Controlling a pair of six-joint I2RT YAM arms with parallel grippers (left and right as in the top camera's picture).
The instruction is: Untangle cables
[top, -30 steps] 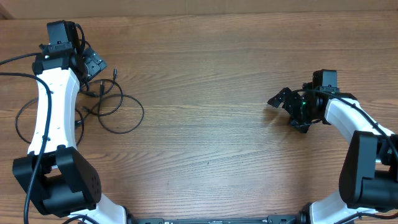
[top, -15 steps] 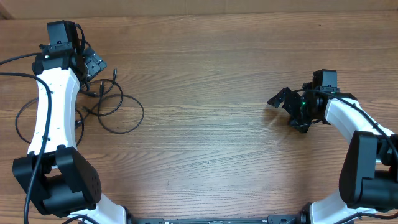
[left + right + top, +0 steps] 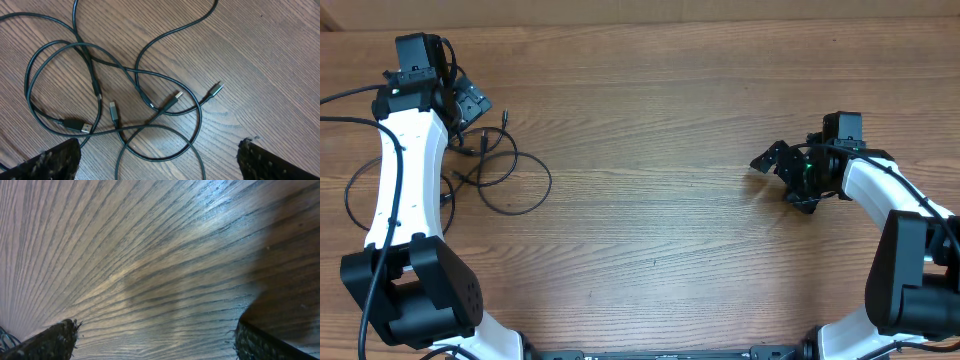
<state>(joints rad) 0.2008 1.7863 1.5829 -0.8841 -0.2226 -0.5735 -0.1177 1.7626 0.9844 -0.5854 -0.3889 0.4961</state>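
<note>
Left wrist view: thin black plug-ended cables (image 3: 114, 111) lie looped and crossed on the wooden bench (image 3: 280, 60); untangling appears not started. Left pincer (image 3: 160, 162) and right pincer (image 3: 155, 335) stand wide, empty.

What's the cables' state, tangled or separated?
Tangled: the cables cross and loop over one another in a single pile.

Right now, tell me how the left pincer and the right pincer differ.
The left pincer is at the far-left part of the table, directly over the tangled cables. The right pincer is at the right side, over bare wood. The left pincer's camera shows loops and plugs below it, while the right pincer's camera shows only wood grain. Both are open and hold nothing.
</note>
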